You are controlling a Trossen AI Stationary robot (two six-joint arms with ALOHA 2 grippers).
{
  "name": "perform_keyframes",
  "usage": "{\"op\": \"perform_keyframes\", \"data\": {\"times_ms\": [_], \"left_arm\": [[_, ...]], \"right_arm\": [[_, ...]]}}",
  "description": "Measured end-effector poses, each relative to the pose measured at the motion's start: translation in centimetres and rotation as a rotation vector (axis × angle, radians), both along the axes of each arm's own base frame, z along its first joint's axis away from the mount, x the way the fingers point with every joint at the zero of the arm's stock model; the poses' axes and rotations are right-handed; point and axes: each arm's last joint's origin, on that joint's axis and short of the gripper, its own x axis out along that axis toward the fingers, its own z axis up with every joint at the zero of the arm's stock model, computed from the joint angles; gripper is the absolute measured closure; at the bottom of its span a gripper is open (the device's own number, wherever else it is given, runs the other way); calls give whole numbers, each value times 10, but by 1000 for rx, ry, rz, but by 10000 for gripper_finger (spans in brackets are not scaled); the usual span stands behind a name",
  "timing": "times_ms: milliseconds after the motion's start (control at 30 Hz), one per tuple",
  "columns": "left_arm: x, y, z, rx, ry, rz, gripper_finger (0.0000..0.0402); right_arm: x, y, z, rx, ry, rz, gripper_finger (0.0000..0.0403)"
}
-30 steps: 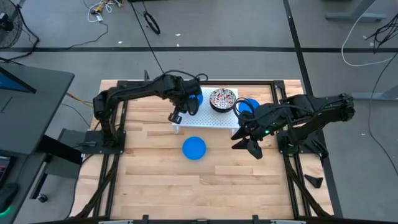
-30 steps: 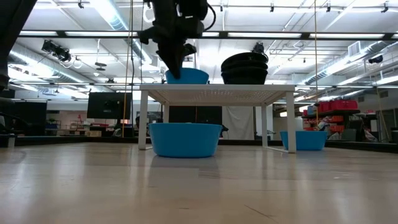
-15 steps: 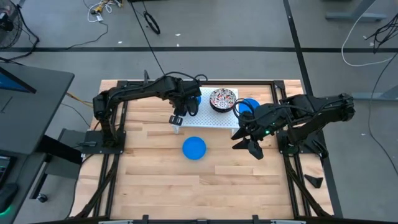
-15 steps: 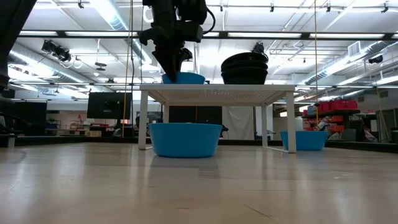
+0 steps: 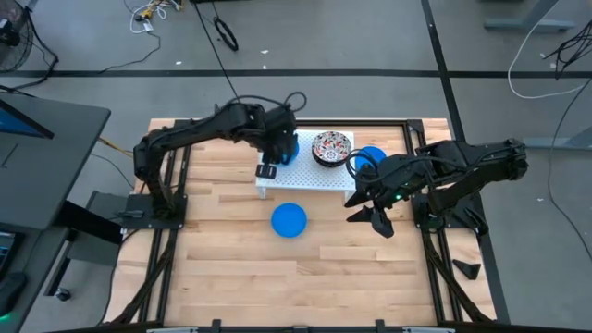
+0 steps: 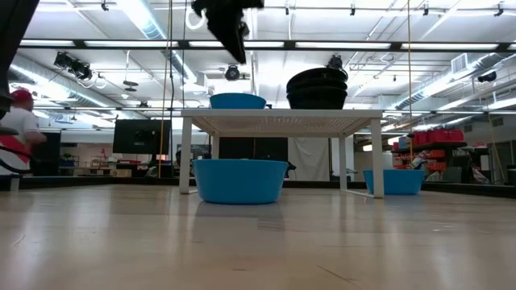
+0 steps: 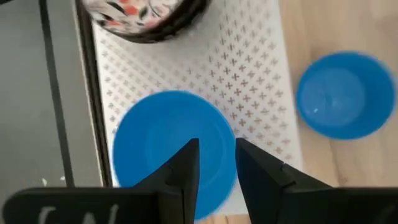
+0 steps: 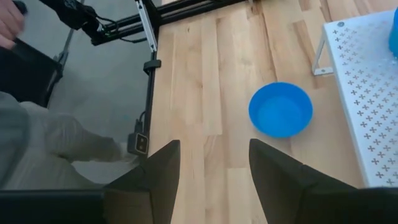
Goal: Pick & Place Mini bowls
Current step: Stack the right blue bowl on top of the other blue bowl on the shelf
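A bright blue mini bowl (image 7: 168,143) stands on its base at the left end of the white perforated rack (image 5: 310,178). My left gripper (image 6: 235,36) hangs open well above it, touching nothing. A floral mini bowl (image 5: 331,148) sits on the rack's right part. Another blue bowl (image 5: 289,220) rests on the table in front of the rack, and one more (image 5: 372,157) by the rack's right end. My right gripper (image 5: 375,217) hovers open over the table to the right of the rack.
The rack stands on thin white legs (image 6: 186,153) at the far middle of the wooden table (image 5: 240,268). A black frame rail (image 8: 149,56) runs along the table's edge. A person (image 6: 16,129) shows in the room beyond.
My left gripper has opened and let go of the blue bowl, then risen straight up from it. The bowl has settled level onto the rack's left end. My right arm has kept still.
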Motion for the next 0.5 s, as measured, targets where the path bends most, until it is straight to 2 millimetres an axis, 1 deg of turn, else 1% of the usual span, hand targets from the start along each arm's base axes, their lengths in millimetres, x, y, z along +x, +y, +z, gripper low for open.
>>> {"op": "perform_keyframes", "data": {"times_ms": [100, 233, 400, 500], "left_arm": [[-6, -2, 23, -12, -54, 45, 292], [-16, -6, 49, -52, -108, 118, 291], [-26, -21, 71, -128, -155, 149, 291], [-28, -32, 77, -139, -164, 138, 282]], "right_arm": [[-1, 0, -1, -15, 9, 10, 211], [-3, -1, -3, -20, 42, 7, 211], [-4, -1, -4, -40, 47, 25, 211], [-4, -1, -4, -77, 34, 61, 211]]}}
